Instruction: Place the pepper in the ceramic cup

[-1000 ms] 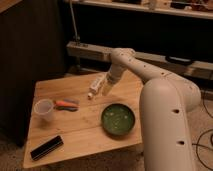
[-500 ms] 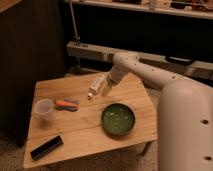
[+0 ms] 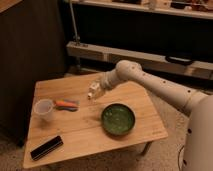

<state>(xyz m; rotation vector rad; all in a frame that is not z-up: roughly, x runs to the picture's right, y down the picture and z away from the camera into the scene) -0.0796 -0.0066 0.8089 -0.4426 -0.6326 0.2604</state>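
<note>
Scene: a wooden table [image 3: 80,134] seen from above and in front, with the robot's single arm [image 3: 150,84] reaching in from the right of the view.
Gripper: the gripper [image 3: 92,92] hangs over the middle of the table, toward its back edge and clear of the surface; its fingers stand apart and nothing is between them.
Pepper, position: the pepper [image 3: 63,104] lies flat on the table to the left of the gripper in this view and a little nearer the camera, apart from the fingers.
Pepper, long axis: it runs roughly left to right across the view, so one end faces the ceramic cup and the other faces the gripper.
Pepper, appearance: small, slim and orange-red; which end is the tapered tip cannot be made out.
Neighbour: a blue-grey piece [image 3: 74,107] lies right against the pepper on its near side, and they seem to touch.
Ceramic cup: the ceramic cup [image 3: 43,111] stands upright just left of the pepper, pale, rim up, near the table's left edge.
Other items: a dark green bowl [image 3: 118,120] sits right of centre; a black bar [image 3: 46,148] lies at the front left corner.
Coming move, judged: the gripper needs to travel left and down, closing across the pepper's short width while avoiding the blue-grey piece.
</note>
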